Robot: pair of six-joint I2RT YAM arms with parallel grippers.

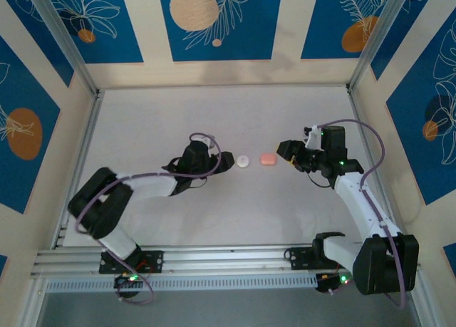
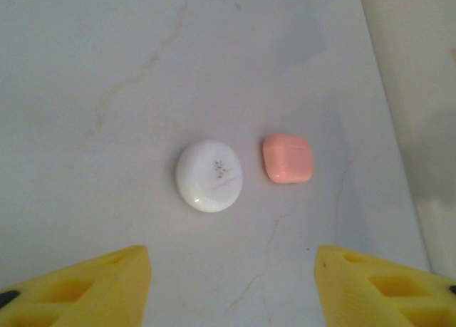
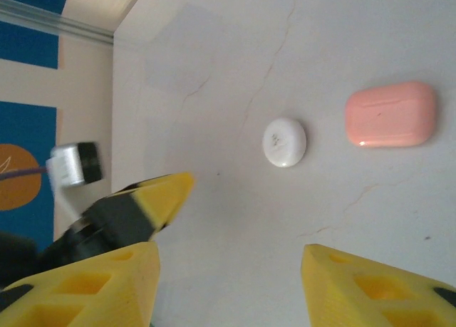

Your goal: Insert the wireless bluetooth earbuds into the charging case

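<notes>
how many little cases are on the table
2. A white round case lies centrally, nearer the left gripper; a pink case sits beside it, nearer the right gripper. Others may be hidden.

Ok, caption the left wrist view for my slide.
Open left gripper above a round white case and a pink case, apart on the table.

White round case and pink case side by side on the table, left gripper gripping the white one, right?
Not gripping: the left wrist view shows the left gripper open, short of the white round case. The pink case does lie beside it.
</notes>
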